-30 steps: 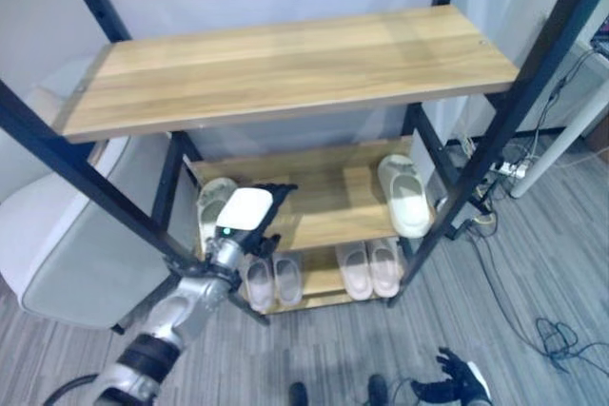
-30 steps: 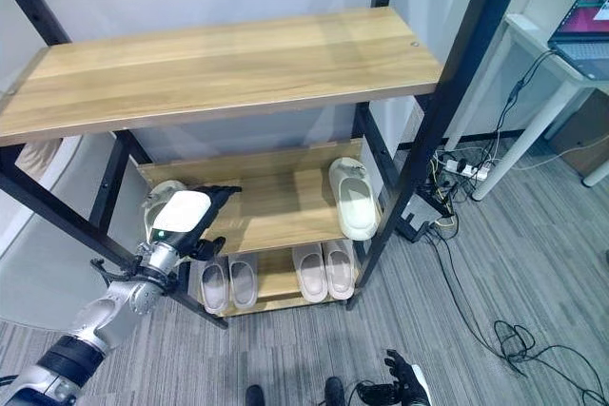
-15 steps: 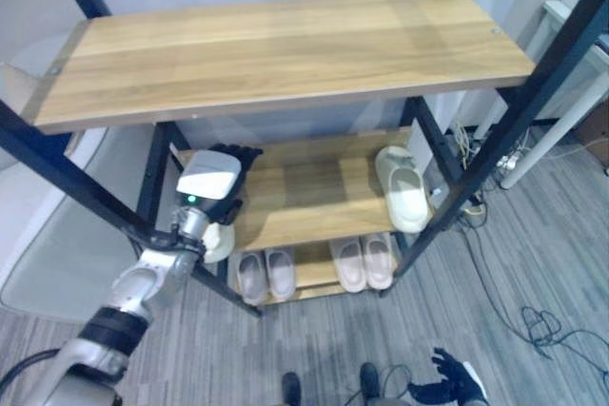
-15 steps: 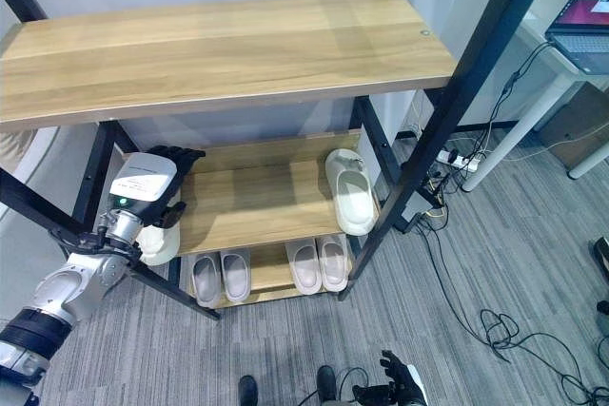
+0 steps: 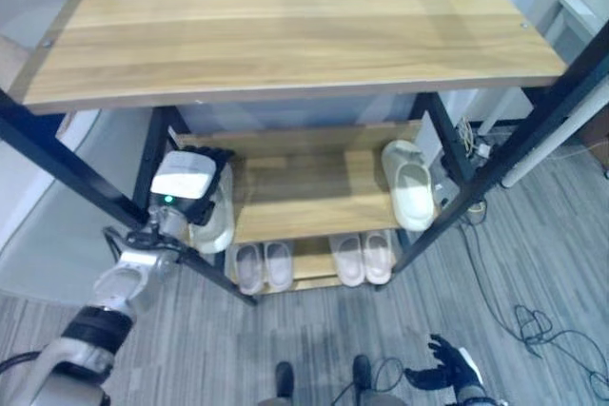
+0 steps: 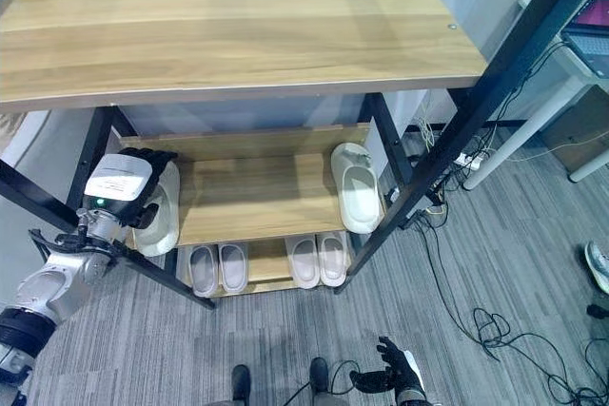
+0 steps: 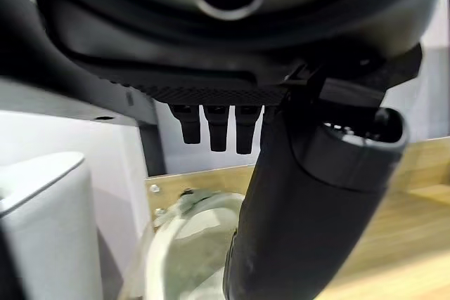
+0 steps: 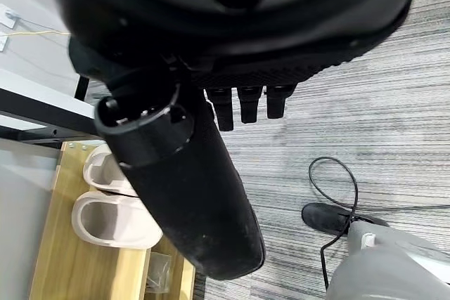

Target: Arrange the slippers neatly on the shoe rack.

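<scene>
The shoe rack (image 5: pixel 285 40) takes the middle of the head views, with a wide top board, a middle board and a low board near the floor. On the middle board there are two pale slippers: one slipper (image 5: pixel 411 189) lies at the right end, and the other slipper (image 6: pixel 158 222) lies at the left end, at the left middle of the frame, with its front part hanging over the front edge of the board. On the low board two pairs of pinkish slippers (image 5: pixel 309 261) already stand side by side in a row. The left hand (image 5: pixel 187 189) is at the left-end slipper; in the left wrist view its fingers (image 7: pixel 216 128) point out straight and relaxed and the thumb (image 7: pixel 309 216) lies above the slipper's opening, so it grips nothing, and it is not possible to tell if it touches the slipper. The right hand (image 8: pixel 190 187) hangs low over the grey floor, at the lower right of the frame in the head views, with straight fingers and nothing in it. The slipper looks like thick foam, so it is probably light, a little soft and easy to push over the smooth wood. A good place to take it seems to be the upper band over the toes, or one side wall, because the sole is wide and may slip.
</scene>
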Robot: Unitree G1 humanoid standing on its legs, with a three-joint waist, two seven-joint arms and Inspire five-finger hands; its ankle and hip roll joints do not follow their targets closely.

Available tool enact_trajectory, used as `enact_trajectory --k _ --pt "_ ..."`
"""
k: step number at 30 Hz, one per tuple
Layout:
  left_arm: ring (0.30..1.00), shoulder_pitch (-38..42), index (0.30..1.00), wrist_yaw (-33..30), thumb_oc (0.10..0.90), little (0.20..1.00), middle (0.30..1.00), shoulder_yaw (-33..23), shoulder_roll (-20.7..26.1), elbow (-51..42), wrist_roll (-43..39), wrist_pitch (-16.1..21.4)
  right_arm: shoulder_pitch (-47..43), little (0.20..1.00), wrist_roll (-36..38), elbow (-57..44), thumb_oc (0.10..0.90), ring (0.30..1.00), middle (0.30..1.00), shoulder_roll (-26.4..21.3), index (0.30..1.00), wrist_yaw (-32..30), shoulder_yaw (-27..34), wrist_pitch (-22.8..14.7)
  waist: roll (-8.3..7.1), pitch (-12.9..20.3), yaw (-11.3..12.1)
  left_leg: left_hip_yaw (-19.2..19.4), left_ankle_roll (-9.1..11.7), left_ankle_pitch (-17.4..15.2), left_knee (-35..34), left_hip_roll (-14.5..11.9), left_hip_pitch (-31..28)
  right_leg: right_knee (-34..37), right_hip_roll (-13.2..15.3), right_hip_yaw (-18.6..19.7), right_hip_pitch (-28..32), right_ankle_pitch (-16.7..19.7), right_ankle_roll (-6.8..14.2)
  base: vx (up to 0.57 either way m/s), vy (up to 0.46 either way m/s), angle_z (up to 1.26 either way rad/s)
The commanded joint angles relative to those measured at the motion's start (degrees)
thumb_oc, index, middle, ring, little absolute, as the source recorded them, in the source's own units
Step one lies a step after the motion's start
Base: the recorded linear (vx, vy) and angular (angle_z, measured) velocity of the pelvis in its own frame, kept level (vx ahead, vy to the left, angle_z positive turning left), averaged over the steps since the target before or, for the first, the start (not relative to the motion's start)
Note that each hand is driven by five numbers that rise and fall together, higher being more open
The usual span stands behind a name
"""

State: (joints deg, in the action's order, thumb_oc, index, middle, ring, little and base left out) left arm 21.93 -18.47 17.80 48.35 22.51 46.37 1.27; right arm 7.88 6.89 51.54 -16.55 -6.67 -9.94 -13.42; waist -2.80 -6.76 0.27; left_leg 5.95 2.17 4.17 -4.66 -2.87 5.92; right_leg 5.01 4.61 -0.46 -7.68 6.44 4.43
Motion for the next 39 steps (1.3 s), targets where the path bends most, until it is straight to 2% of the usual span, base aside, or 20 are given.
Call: enact_trajectory --k 1,4,13,14,18,23,29,32,33,35,36,37,39 --pt "0.9 11.11 0.9 -5.82 0.8 0.9 0.9 -4.22 3.56 4.06 1.0 -1.9 0.2 0.9 0.34 -3.91 0.8 0.9 0.9 -3.79 0.9 -1.53 1.57 -2.87 1.55 0.84 0.05 -4.42 1.18 -2.94 -0.34 -0.42 3.39 -0.04 4.39 -4.47 4.05 -5.53 6.31 0.0 0.0 0.0" --pt "0.9 15.98 0.9 -5.86 0.8 0.9 0.9 0.49 5.54 9.63 1.91 -2.74 -1.05 0.9 0.54 -3.92 0.8 0.9 0.9 -5.01 0.9 -2.25 1.11 -3.38 1.64 -0.1 -0.41 -4.19 1.16 -2.51 -0.34 -0.54 4.6 -0.01 4.23 -4.37 2.82 -4.79 6.52 -0.01 0.008 0.0" --pt "0.9 28.94 0.9 -6.78 0.8 0.9 0.9 11.76 7.47 21.59 1.11 -3.72 -3.75 0.9 2.28 -2.85 0.8 0.9 0.9 -5.86 0.9 -3.8 0.33 -4.58 0.65 -2.19 -1.63 -3.88 0.96 -1.9 -0.34 -0.99 7.39 -0.01 4.01 -3.95 -0.1 -3.51 7.15 -0.02 0.021 -0.04" --pt "0.3 30.78 0.3 -6.03 0.4 0.3 0.3 13.05 7.17 23.12 0.34 -3.79 -4.42 0.9 2.56 -2.7 0.8 0.9 0.9 -5.89 0.9 -3.82 0.02 -4.59 0.44 -2.53 -1.72 -3.91 0.91 -1.88 -0.34 -1.01 7.58 -0.02 4.02 -3.87 -0.47 -3.25 7.21 0.0 0.0 0.0" --pt "0.3 32.2 0.3 -5.57 0.4 0.3 0.3 13.33 6.36 24.43 -1.36 -3.87 -4.9 0.9 2.66 -2.55 0.8 0.9 0.9 -5.7 0.9 -3.54 -0.36 -4.63 0.09 -3.06 -1.87 -3.9 0.8 -1.89 -0.34 -0.96 7.78 -0.07 4.04 -3.89 -0.85 -3.05 7.34 -0.01 0.015 -0.09" --pt "0.3 30.23 0.3 -5.87 0.4 0.3 0.3 11.03 3.74 19.84 -1.95 -3.23 -4.92 0.9 2.78 -2.72 0.8 0.9 0.9 -5.19 0.9 -3.41 -0.46 -4.68 -0.28 -3.65 -1.82 -4.06 0.62 -2.02 -0.34 -0.75 7.79 -0.28 4.19 -3.91 -0.86 -3.15 7.2 0.0 0.0 -0.01" --pt "0.3 25.77 0.3 -5.28 0.4 0.3 0.3 6.9 -4.19 8.65 -0.33 -2.33 -5.16 0.9 2.52 -3.5 0.8 0.9 0.9 -4.72 0.9 -3.68 0.22 -4.54 -0.06 -4.87 -1.43 -4.55 0.46 -2.15 -0.34 -0.23 8.06 -0.76 4.46 -4.23 -1.1 -3.61 6.83 0.0 -0.004 0.04" --pt "0.3 28.49 0.3 -5.81 0.4 0.3 0.3 8.89 -6.42 8.31 0.03 -1.81 -5.79 0.9 2.48 -4.15 0.8 0.9 0.9 -5.25 0.9 -3.9 -0.09 -4.51 0.19 -5.66 -1.64 -4.51 0.54 -1.85 -0.34 -0.05 8.63 -1.22 4.46 -4.11 -1.92 -3.68 6.7 -0.01 -0.015 0.01" --pt "0.3 30.34 0.3 -6.18 0.4 0.3 0.3 10.67 -7.89 7.62 1.3 -1.38 -6.92 0.9 1.12 -7.27 0.8 0.9 0.9 -6.09 0.9 -4.97 -0.96 -4.44 0.43 -6.0 -1.37 -4.68 0.63 -1.59 -0.34 0.12 9.28 -1.18 4.43 -4.15 -2.4 -3.72 6.62 0.01 -0.032 -0.12" --pt "0.3 37.03 0.3 -7.04 0.4 0.3 0.3 15.14 -9.34 10.37 4.53 -3.06 -6.86 0.9 -0.35 -8.95 0.8 0.9 0.9 -6.49 0.9 -5.38 -2.18 -4.33 0.8 -6.4 -2.43 -4.49 0.64 -1.45 -0.34 0.08 9.81 -1.34 4.44 -3.82 -3.56 -3.46 6.68 0.01 -0.02 -0.02" --pt "0.3 37.6 0.3 -7.25 0.4 0.3 0.3 15.58 -9.58 10.87 4.49 -3.06 -6.88 0.9 -0.38 -9.03 0.8 0.9 0.9 -6.35 0.9 -5.38 -1.95 -4.26 0.71 -6.48 -2.21 -4.48 0.64 -1.43 -0.34 0.08 9.89 -1.39 4.44 -3.81 -3.67 -3.47 6.68 0.0 0.0 0.0" --pt "0.3 42.09 0.3 -7.05 0.4 0.3 0.3 19.27 -11.02 11.99 7.03 -3.55 -6.06 0.9 -0.69 -10.55 0.8 0.9 0.9 -6.74 0.9 -5.9 -2.65 -4.29 1.14 -7.09 -3.25 -4.04 0.65 -1.32 -0.34 0.0 10.52 -1.36 4.55 -3.41 -4.59 -3.2 6.85 0.01 -0.003 -0.07" --pt "0.3 43.98 0.3 -6.99 0.4 0.3 0.3 20.7 -11.4 12.21 7.66 -3.42 -6.16 0.9 -0.39 -10.56 0.8 0.9 0.9 -6.8 0.9 -5.86 -2.65 -4.33 1.36 -7.37 -3.57 -3.88 0.67 -1.26 -0.34 0.05 10.81 -1.43 4.6 -3.23 -5.06 -3.04 6.92 0.01 -0.002 -0.14"
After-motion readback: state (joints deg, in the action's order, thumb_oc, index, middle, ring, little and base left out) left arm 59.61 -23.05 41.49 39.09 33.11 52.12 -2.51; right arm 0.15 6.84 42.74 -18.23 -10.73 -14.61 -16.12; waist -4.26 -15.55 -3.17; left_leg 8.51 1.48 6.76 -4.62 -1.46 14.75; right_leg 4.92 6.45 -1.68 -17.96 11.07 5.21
